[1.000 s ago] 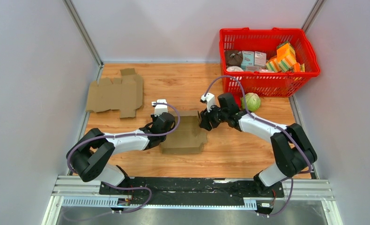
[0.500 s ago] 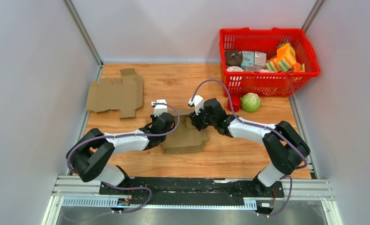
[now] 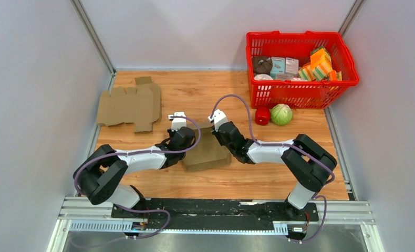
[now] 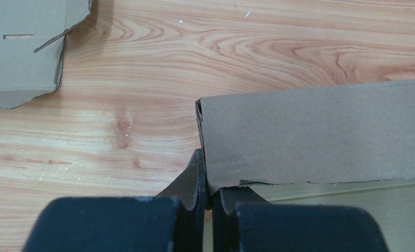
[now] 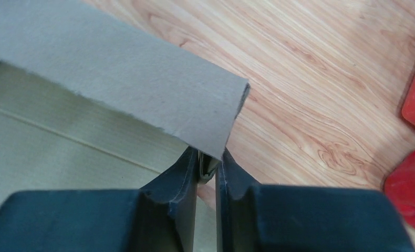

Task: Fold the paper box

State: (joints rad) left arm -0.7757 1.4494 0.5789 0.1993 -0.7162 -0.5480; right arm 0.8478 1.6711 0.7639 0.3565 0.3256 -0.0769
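Paper box (image 3: 208, 152) lies near the middle of the top view, partly folded, on a wooden table (image 3: 205, 92) with a light orange grain, between the two grippers. Grey-white walls (image 3: 37, 79) close the table at the left, the top and the right of the frame. A metal rail (image 3: 216, 210) runs along the bottom, where both arms are bolted.

By count there are two arms, two pieces of cardboard, one red basket (image 3: 300, 94), one green cabbage (image 3: 281, 114) and one small red object (image 3: 262, 116). The second piece of cardboard is a flat blank (image 3: 132, 105) in the upper left part of the table, well apart from the box. The basket stands in the upper right and holds several packages. The cabbage and the red object lie side by side on the table, just below it in the frame.

The top view gives the whole layout, but there the fingertips are hidden under the wrists. The left wrist view shows the left gripper (image 4: 206, 181) pressed together on the lower corner of an upright wall of the box, and a corner of the flat blank in its upper left. The right wrist view shows the right gripper (image 5: 207, 163) almost closed, with the edge of a raised flap pinched between its fingers, and red shapes at its right edge.
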